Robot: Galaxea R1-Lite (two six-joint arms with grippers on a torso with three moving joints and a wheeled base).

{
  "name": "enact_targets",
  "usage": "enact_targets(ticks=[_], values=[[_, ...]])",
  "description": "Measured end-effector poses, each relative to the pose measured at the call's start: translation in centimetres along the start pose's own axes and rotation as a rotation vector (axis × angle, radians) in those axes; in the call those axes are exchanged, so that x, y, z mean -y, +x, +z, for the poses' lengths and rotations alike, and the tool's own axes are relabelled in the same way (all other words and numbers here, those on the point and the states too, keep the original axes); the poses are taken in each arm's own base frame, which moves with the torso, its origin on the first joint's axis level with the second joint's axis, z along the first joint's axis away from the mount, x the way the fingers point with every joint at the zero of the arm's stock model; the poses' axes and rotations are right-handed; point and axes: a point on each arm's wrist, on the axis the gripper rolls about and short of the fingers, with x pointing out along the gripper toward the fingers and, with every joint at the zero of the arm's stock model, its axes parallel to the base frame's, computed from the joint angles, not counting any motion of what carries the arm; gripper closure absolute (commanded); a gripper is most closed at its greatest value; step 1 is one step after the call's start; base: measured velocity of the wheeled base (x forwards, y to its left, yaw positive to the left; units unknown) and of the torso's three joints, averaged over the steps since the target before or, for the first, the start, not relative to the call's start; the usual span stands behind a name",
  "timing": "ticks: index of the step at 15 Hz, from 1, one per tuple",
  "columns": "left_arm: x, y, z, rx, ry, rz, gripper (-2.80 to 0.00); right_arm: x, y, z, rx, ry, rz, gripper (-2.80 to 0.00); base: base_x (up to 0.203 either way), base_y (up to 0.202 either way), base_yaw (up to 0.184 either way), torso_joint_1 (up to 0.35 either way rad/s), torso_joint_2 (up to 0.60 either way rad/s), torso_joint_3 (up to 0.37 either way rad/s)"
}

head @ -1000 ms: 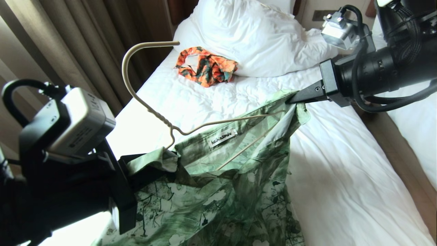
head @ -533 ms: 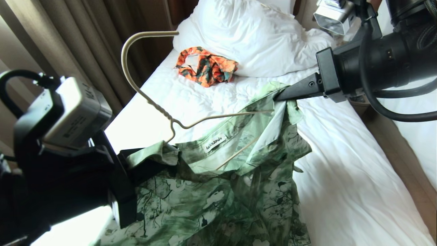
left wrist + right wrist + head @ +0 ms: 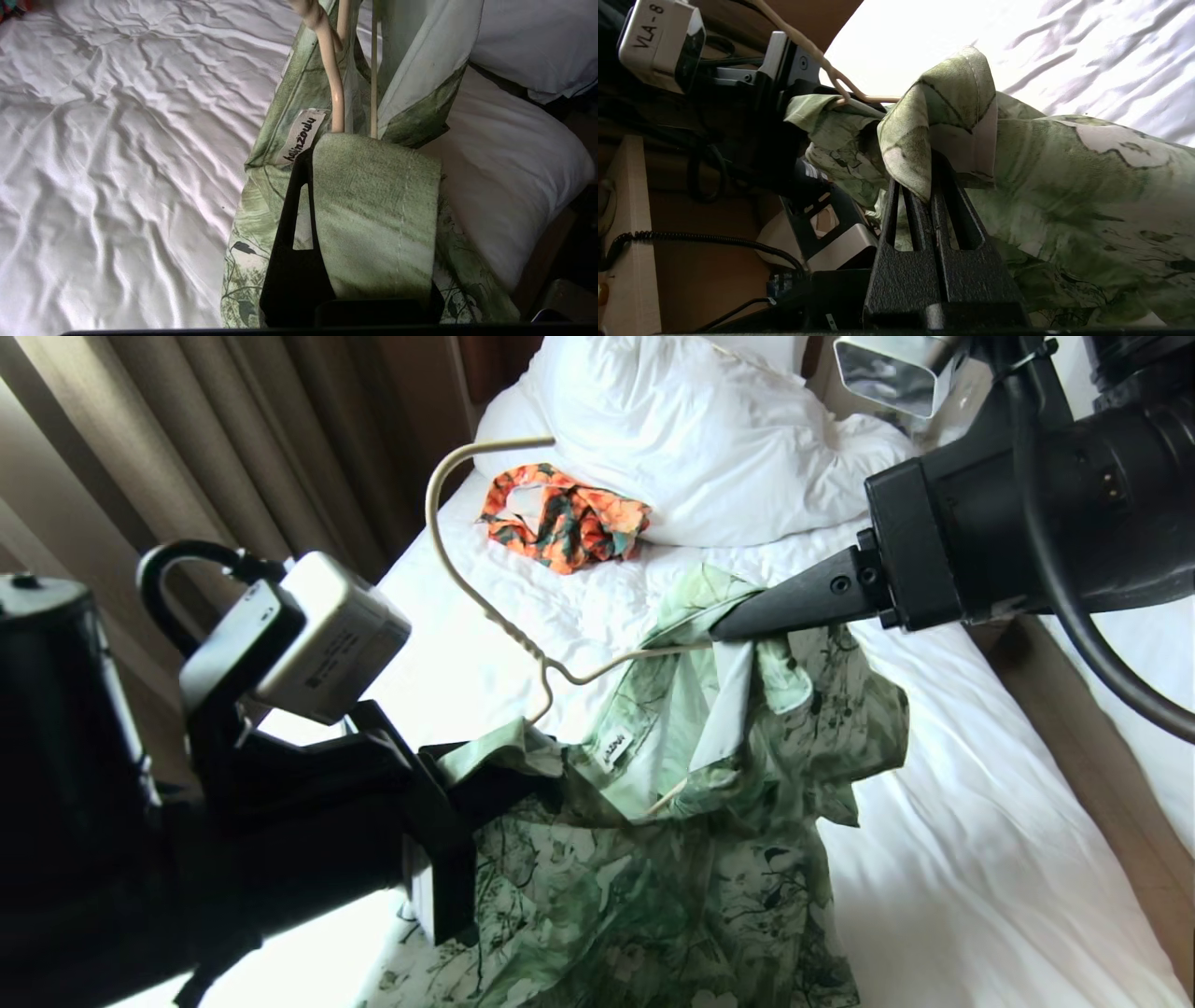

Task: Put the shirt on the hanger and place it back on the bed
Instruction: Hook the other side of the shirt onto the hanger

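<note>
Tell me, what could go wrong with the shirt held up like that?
The right claw pinches only a thin fold of the shirt; the fabric might slip free. The hanger sits tilted, its hook jutting sideways, so it could slide out of the collar. The left claw also grips cloth that might bunch.

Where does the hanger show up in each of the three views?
Head view: hanger at centre, hook rising toward the pillow.
Left wrist view: its wires at top centre, running into the shirt.
Right wrist view: thin wire at upper left.
Shared landmark: the shirt's green collar.
</note>
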Motion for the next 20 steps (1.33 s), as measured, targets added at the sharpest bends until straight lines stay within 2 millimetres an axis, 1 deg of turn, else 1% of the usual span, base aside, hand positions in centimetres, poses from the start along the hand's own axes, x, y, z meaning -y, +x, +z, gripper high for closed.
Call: enact_targets(ticks=[2,4,7,9,14,16,20], values=[[0.5,0.8,0.1,0.018,-0.045,-0.018,0.0,-0.3,0.1,-0.1,-0.005,-0.039,0.018,0.0,0.0,0.0,0.0,0.0,0.0,0.0],[1.1,1.4,-0.2,0.0,-0.079,-0.044,0.0,-0.4,0.1,-0.4,-0.017,-0.076,0.023,0.0,0.0,0.0,0.0,0.0,0.0,0.0],[1.4,2.4,-0.2,-0.006,-0.083,-0.056,0.0,-0.4,-0.2,-1.1,-0.038,-0.102,0.022,0.0,0.0,0.0,0.0,0.0,0.0,0.0],[1.5,3.1,0.3,0.036,-0.089,-0.053,0.0,-0.5,-0.7,-1.4,-0.042,-0.101,0.019,0.0,0.0,0.0,0.0,0.0,0.0,0.0],[1.9,4.9,0.5,0.095,-0.096,-0.055,0.0,-1.0,-2.1,-1.9,-0.029,-0.107,0.018,0.0,0.0,0.0,0.0,0.0,0.0,0.0],[2.3,5.2,0.4,0.095,-0.106,-0.065,0.0,-1.3,-2.7,-2.0,-0.021,-0.113,0.019,0.0,0.0,0.0,0.0,0.0,0.0,0.0],[2.9,5.6,1.2,0.149,-0.16,-0.087,0.0,-1.5,-3.2,-2.3,-0.018,-0.182,0.017,0.0,0.0,0.0,0.0,0.0,0.0,0.0]])
